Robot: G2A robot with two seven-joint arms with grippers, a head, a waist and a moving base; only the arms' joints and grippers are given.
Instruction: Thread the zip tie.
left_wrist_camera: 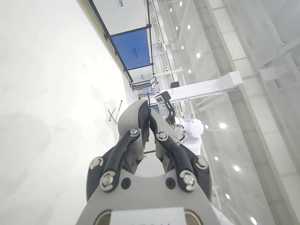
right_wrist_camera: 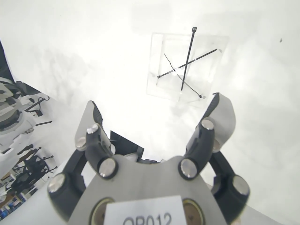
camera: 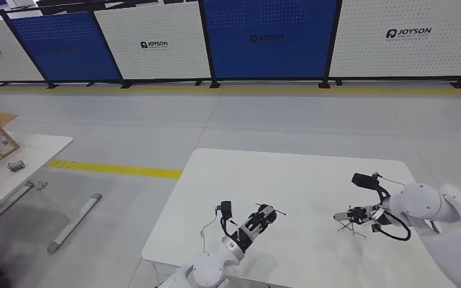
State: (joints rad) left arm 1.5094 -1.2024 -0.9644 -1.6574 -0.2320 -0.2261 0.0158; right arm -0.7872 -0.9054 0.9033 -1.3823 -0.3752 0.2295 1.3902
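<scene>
At the near left, a zip tie [left_wrist_camera: 148, 98] is clenched in the left gripper [left_wrist_camera: 148, 108]; light, thin and springy, it is judged best pinched near an end; at the right, the right gripper [right_wrist_camera: 154, 99] is spread open near spare ties [right_wrist_camera: 187, 59].

Table [camera: 288, 173]: three loose zip ties [right_wrist_camera: 186, 64] lie crossed on a clear plate [right_wrist_camera: 211, 76] at the table's 3 o'clock side. Right gripper [right_wrist_camera: 154, 100] just beside the pile, at its 12 o'clock. Left gripper [left_wrist_camera: 148, 108] well apart at the pile's 9 o'clock, held zip tie [left_wrist_camera: 148, 98] between its fingers.
</scene>
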